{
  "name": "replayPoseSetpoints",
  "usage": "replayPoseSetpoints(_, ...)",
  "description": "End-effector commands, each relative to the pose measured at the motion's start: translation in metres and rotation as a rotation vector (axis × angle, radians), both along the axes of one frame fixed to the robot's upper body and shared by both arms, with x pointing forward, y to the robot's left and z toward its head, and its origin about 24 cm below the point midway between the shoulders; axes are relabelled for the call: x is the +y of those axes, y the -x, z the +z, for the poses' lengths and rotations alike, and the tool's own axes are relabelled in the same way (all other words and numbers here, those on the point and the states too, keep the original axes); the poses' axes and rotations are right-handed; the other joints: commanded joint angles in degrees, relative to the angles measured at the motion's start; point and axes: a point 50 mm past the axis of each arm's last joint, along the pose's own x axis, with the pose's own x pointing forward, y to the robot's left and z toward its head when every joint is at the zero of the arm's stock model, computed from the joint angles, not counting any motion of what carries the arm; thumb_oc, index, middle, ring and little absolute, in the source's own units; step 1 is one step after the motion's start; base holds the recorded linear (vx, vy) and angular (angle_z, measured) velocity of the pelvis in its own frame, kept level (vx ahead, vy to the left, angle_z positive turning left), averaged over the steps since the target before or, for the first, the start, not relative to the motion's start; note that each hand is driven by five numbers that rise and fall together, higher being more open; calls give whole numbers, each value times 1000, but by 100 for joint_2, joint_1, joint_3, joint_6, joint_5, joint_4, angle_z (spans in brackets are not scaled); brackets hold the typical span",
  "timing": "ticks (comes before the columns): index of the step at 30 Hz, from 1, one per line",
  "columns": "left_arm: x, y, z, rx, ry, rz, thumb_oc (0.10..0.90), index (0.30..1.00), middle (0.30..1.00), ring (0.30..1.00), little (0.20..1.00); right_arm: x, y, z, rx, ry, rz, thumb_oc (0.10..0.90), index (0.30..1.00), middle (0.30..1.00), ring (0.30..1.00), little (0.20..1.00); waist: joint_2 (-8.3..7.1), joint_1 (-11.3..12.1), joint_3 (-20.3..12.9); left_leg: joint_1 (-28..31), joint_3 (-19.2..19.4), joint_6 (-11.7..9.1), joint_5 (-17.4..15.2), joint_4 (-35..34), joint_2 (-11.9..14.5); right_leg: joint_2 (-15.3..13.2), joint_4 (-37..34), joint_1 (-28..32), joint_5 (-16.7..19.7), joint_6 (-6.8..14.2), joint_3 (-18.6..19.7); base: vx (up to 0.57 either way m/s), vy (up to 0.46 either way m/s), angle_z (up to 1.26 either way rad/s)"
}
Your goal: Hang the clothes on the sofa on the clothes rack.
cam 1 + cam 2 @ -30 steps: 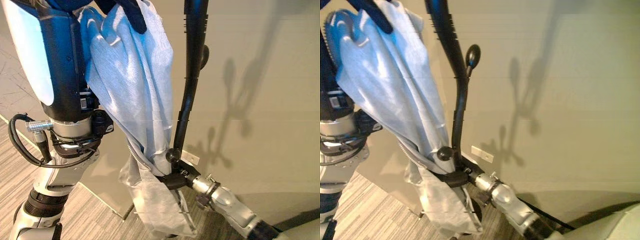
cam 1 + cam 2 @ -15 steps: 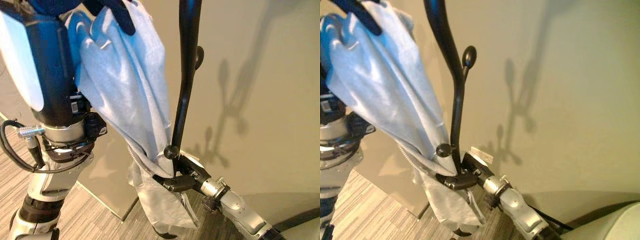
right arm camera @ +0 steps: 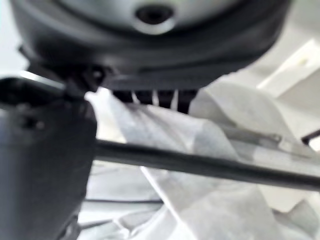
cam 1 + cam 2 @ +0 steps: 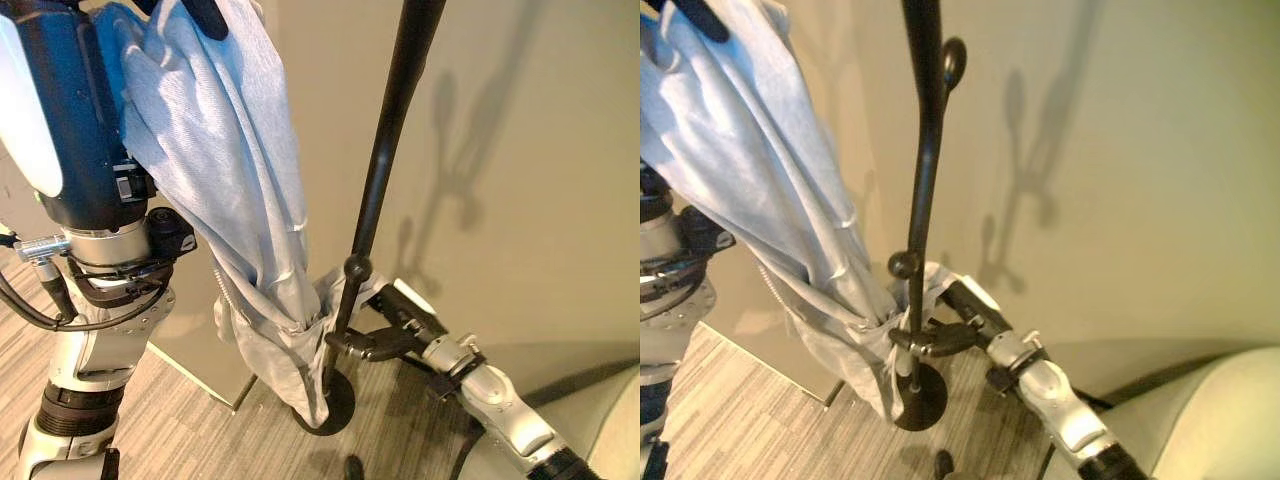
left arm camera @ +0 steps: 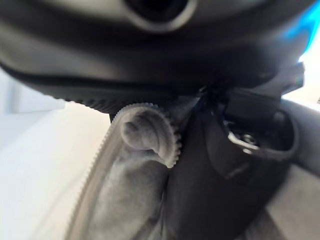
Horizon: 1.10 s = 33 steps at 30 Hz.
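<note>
One black rack pole (image 4: 385,160) between garment (image 4: 240,170) and wall (image 4: 540,180).

The left hand (image 4: 205,15) is cut off by the frame's edge, with the upper light-blue jacket (image 4: 240,170). The right hand's (image 4: 372,342) fingertips are in view by the pole. The clothes rack's (image 4: 923,150) top is cropped.

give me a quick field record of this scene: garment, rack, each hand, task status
garment: light blue zip-up fabric garment, bunched, draping down beside the pole
rack: black metal clothes rack pole with knobbed hooks and round base
left hand: raised, fingers curled on the garment's top
right hand: low, at the garment's lower end by the pole
status: not yet on a hook
</note>
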Motion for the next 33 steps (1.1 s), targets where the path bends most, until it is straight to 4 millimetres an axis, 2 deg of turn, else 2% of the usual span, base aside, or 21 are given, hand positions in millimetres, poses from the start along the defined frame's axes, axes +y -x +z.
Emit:
replayPoseSetpoints(1,0,-1,7,-30,82,-48,400,300,300,300,300,19,3,48,-264,-109,78,800,900,900,900,900,-73,87,-858,515,388,1135,-945,-1068,-576,364,-598,-575,568,696,269,-248,179,18)
replayPoseSetpoints(2,-1,-1,7,-31,82,-50,400,300,300,300,300,18,3,49,-265,-109,76,800,900,900,900,900,-79,112,-852,521,403,1144,-948,-1068,-586,362,-611,-570,580,704,287,-233,139,-18)
replayPoseSetpoints(4,-7,-4,8,-27,82,-71,400,300,300,300,300,21,3,52,-295,-76,75,800,900,900,900,900,-101,133,-703,425,340,1296,-1058,-1068,-915,228,-724,-741,796,899,262,-259,179,-48)
replayPoseSetpoints(5,-7,-4,8,-28,82,-71,400,300,300,300,300,21,3,52,-295,-75,74,800,900,900,900,900,-100,142,-697,430,347,1304,-1062,-1068,-919,228,-724,-739,797,906,270,-317,176,-25)
replayPoseSetpoints(6,-9,-6,8,-26,79,-68,400,300,300,300,300,23,1,53,-312,-43,65,800,900,900,900,900,-135,157,-588,379,450,1364,-1006,-1068,-1071,147,-740,-841,991,1006,149,-564,101,-41)
replayPoseSetpoints(7,-9,-7,9,-30,78,-73,400,300,300,300,300,29,-1,63,-367,-35,69,800,900,900,900,900,-89,294,-328,145,695,1445,-755,-1068,-1105,-27,-444,-854,573,948,-474,-696,104,-46)
replayPoseSetpoints(8,-10,-8,10,-32,73,-69,400,300,300,300,300,31,-2,66,-390,-30,74,800,900,900,900,900,-22,357,-270,50,808,1479,-682,-1068,-1075,-97,-113,-750,299,854,-697,-583,37,-85)
replayPoseSetpoints(9,-10,-9,10,-30,70,-67,400,300,300,300,300,34,-2,68,-404,-30,81,800,900,900,900,900,9,393,-242,-7,890,1499,-626,-1068,-1037,-158,189,-657,60,756,-786,-391,9,-112)
replayPoseSetpoints(10,-11,-9,11,-28,57,-62,400,300,300,300,300,36,-2,71,-417,-36,83,800,900,900,900,900,58,471,-250,-143,1033,1560,-506,-1068,-963,-282,870,-394,-309,649,-810,-320,-2,-103)
replayPoseSetpoints(11,-11,-9,11,-21,50,-66,400,300,300,300,300,37,-2,71,-416,-37,84,800,900,900,900,900,77,524,-283,-210,1095,1592,-454,-1068,-926,-361,1226,-251,-486,593,-766,-302,-22,-60)
replayPoseSetpoints(13,-11,-9,11,-15,44,-73,400,300,300,300,300,37,-2,71,-416,-33,85,800,900,900,900,900,71,577,-320,-282,1147,1626,-390,-1065,-921,-452,1566,-158,-580,566,-698,-138,-57,-14)
replayPoseSetpoints(14,-12,-8,11,-8,51,-102,400,300,300,300,300,37,-3,69,-406,-35,70,800,900,900,900,900,30,715,-434,-436,1186,1653,-327,-1021,-918,-643,1887,220,-660,597,-598,-102,-76,-16)
replayPoseSetpoints(15,-12,-8,11,-7,50,-103,400,300,300,300,300,37,-3,69,-406,-36,69,800,900,900,900,900,24,725,-441,-452,1196,1656,-291,-1032,-920,-641,1860,207,-623,593,-594,-98,-174,-12)
replayPoseSetpoints(16,-10,-7,9,6,62,-111,400,300,300,300,300,37,-5,64,-385,-39,46,800,900,900,900,900,-109,878,-574,-529,1234,1632,-283,-1004,-966,-766,1437,721,-755,622,-569,-32,-95,-1)
replayPoseSetpoints(17,-10,-7,9,6,61,-111,400,300,300,300,300,37,-5,64,-386,-40,45,800,900,900,900,900,-110,880,-574,-532,1240,1630,-250,-1015,-958,-754,1376,740,-707,613,-576,-24,-187,-20)
replayPoseSetpoints(19,-1,-3,4,14,72,-75,400,300,300,300,300,39,-12,60,-366,-62,19,800,900,900,900,900,-248,1063,-811,-622,1330,1537,-247,-1031,-941,-646,315,1065,-831,762,-595,-62,-265,-46)
replayPoseSetpoints(21,6,0,1,21,119,-85,400,300,300,300,300,35,-15,56,-348,-50,-11,800,900,900,900,900,-315,1107,-906,-697,1313,1379,-89,-1062,-776,-380,-533,1328,-700,709,-619,-103,-318,-49)
replayPoseSetpoints(23,6,0,-1,32,137,-103,400,300,300,300,300,30,-19,55,-347,-44,-45,800,900,900,900,900,-331,1106,-882,-751,1240,1308,1,-1068,-731,-285,-650,1406,-661,672,-726,-83,-165,4)
replayPoseSetpoints(27,5,1,-9,73,147,-133,400,300,300,300,300,26,-42,58,-380,-3,-143,800,900,900,900,900,-376,1180,-916,-775,1023,1253,35,-1068,-718,-148,-715,1524,-689,575,-868,33,-43,48)
replayPoseSetpoints(31,4,6,-20,133,200,-221,400,300,300,300,300,22,-73,73,-422,24,-265,800,900,900,900,900,-381,1331,-888,-723,882,1243,-13,-1068,-710,-97,-680,1551,-728,528,-907,65,11,27)
replayPoseSetpoints(33,2,7,-22,153,197,-241,400,300,300,300,300,17,-81,78,-441,46,-320,800,900,900,900,900,-367,1372,-855,-725,855,1244,-14,-1068,-701,-82,-647,1534,-739,517,-911,31,-3,21)
